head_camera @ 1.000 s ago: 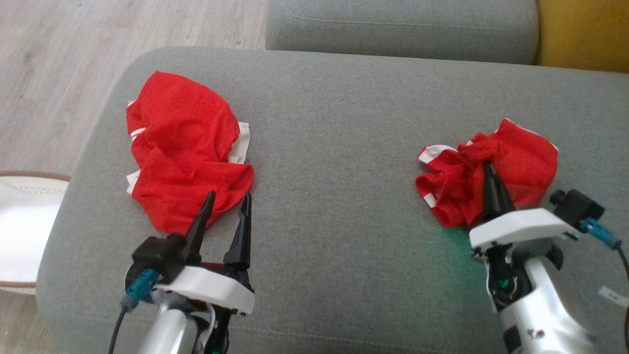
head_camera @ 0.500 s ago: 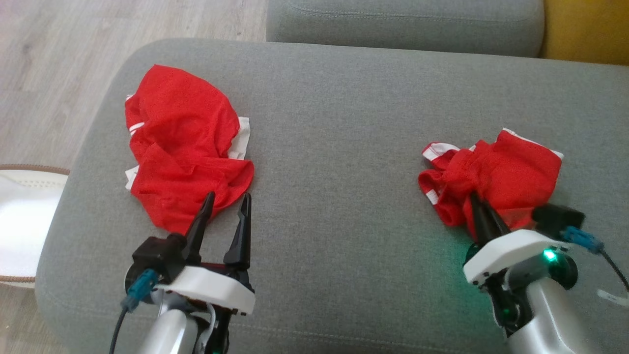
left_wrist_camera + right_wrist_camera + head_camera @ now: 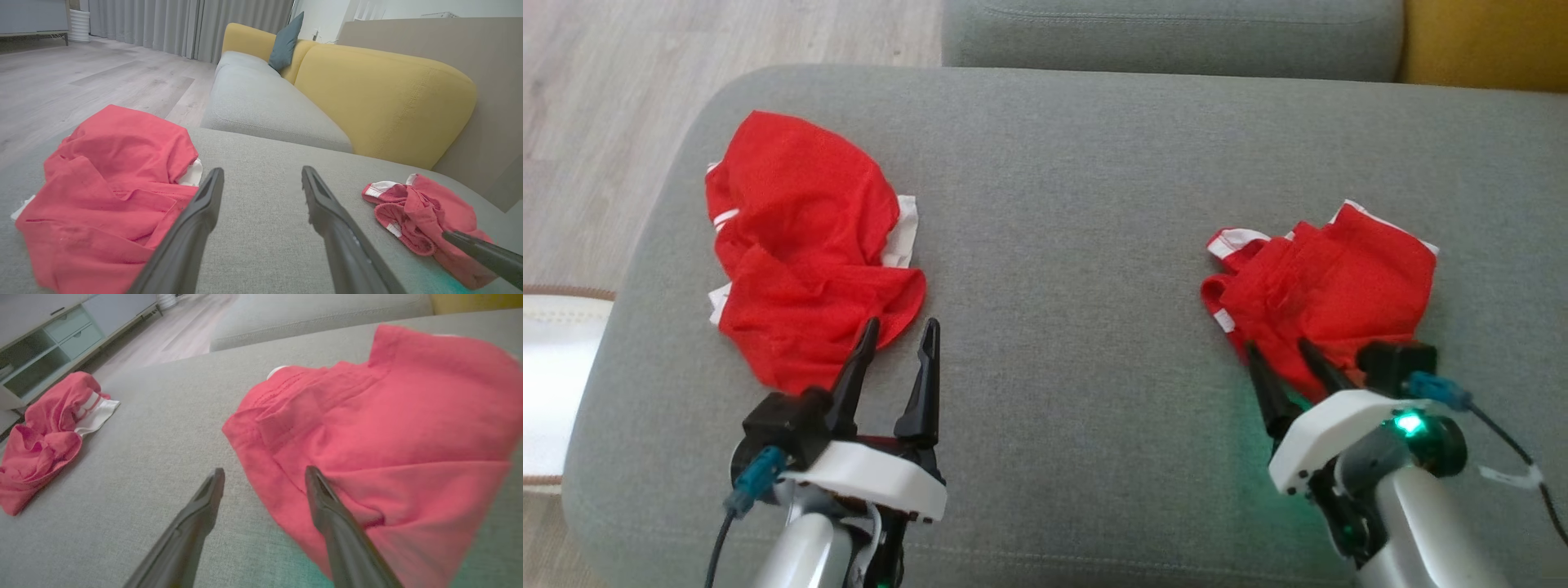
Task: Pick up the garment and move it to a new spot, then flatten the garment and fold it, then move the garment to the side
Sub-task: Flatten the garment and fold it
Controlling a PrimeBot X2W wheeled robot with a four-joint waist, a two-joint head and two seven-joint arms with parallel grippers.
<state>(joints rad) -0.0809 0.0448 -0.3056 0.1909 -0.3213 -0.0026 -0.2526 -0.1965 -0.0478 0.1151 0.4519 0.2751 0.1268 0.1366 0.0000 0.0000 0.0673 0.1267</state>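
The garment [image 3: 1339, 282] lies bunched on the right of the sofa [image 3: 1062, 245]. The right hand [image 3: 1276, 346] sits at its near edge, fingers apart and gripping nothing. The left hand [image 3: 903, 324] is spread too, empty, just beside a second garment [image 3: 800, 253] on the left. The cloth looks thin, light and limp, and would likely sag and crumple when lifted. The white-trimmed hem [image 3: 1233, 239] seems the best hold for spreading it flat.
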